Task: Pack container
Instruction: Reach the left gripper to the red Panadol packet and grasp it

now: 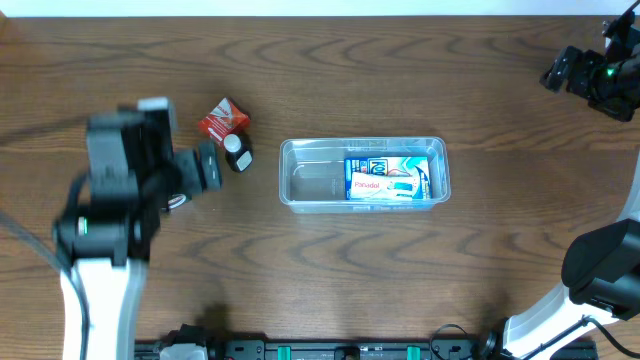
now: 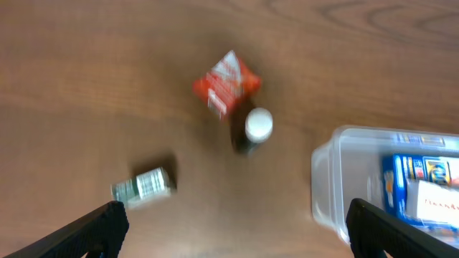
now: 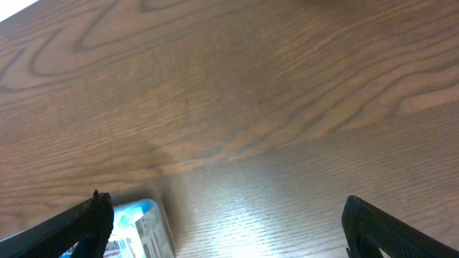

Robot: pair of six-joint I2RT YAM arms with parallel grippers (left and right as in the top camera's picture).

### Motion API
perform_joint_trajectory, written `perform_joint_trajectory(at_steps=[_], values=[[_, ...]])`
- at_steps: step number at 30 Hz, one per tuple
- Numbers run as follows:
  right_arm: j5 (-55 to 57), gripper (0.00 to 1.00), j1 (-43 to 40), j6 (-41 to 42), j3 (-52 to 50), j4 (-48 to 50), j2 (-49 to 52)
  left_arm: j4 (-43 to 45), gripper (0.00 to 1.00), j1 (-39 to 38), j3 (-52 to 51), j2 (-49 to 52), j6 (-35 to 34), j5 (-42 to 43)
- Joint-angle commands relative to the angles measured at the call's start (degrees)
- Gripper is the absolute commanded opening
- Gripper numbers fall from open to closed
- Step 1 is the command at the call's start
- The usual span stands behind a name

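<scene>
The container (image 1: 305,185) is sitting open at the middle of the tabletop (image 1: 330,280), holding blue-and-white boxes (image 1: 388,178) in its right half, while a red packet (image 1: 222,120) and a dark, white-capped bottle (image 1: 237,152) are resting just beside each other to its left. The left tool (image 2: 237,211) is hovering near that pair with its fingers spread wide and nothing between them, and a small silvery packet (image 2: 143,186) is lying close by. The right tool (image 3: 226,208) is hanging wide open and empty over the far right corner, well apart from the container.
</scene>
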Motion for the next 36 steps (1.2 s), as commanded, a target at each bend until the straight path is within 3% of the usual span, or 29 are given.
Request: perform_joint_trajectory(at_steps=[1,9,18,25,36], values=[[-0.2,0.99,-0.3,0.4,0.8,0.2,-1.4,1.3,0.98,0.3,6.3,6.4,6.2,1.0],[-0.2,0.99,-0.3,0.4,0.8,0.2,-1.4,12.5,0.98,0.3,9.5,19.1,23.9,5.9],[-0.2,0.99,-0.3,0.4,0.8,0.2,-1.4,20.3,0.98,0.3,9.5,33.2,26.0,4.8],[-0.2,0.99,-0.3,0.4,0.8,0.2,-1.4,20.5,0.98,0.4,9.5,41.2,30.4,-0.7],[-0.2,0.99,-0.3,0.4,0.8,0.1,-1.4,21.6,0.98,0.6,9.5,49.7,32.6,-0.8]])
